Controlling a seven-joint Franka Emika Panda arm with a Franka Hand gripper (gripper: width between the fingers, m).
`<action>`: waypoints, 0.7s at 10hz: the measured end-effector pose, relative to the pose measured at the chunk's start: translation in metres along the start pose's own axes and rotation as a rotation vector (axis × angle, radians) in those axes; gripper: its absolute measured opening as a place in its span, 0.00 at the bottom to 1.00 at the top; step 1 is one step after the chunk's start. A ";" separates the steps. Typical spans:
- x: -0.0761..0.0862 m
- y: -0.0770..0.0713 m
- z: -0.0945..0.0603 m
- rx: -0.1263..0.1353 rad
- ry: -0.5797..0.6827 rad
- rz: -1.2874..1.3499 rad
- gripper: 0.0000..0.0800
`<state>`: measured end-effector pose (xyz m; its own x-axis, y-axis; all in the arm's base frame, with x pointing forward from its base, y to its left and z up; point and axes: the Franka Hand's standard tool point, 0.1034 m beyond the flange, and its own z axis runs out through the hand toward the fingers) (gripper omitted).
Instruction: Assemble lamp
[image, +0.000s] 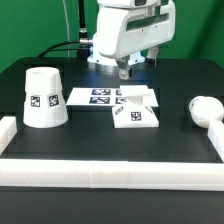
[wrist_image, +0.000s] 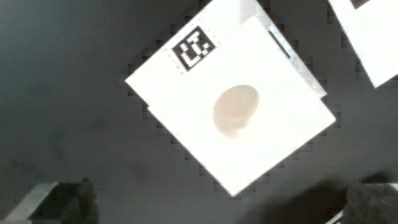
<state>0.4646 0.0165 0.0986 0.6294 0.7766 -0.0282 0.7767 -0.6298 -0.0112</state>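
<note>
One risk: the gripper (image: 133, 70), spread open above the base (image: 135, 108), may pinch its skewed corners and skid it against the marker board (image: 98, 97) just beside it.

**No words or numbers, only square tags**

I am finding no letters, numbers or brand marks to read in either view. The only signs I am seeing are black-and-white square tags. Some are showing on the side of the white tapered cup-like plastic shade (image: 44, 98). Several are lying on the thin flat white marker board (image: 90, 96). In the wrist view, one is sitting on a sloping side of the square white plastic base (wrist_image: 187, 95), apart from its oval hole. I am not making out what the patterns encode.
</note>
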 end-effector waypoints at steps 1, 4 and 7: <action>0.000 -0.001 0.001 0.001 -0.001 -0.002 0.87; -0.002 -0.001 0.002 0.004 -0.002 0.214 0.87; -0.019 -0.001 0.012 0.016 -0.014 0.568 0.87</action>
<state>0.4510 0.0023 0.0876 0.9478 0.3153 -0.0475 0.3154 -0.9489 -0.0057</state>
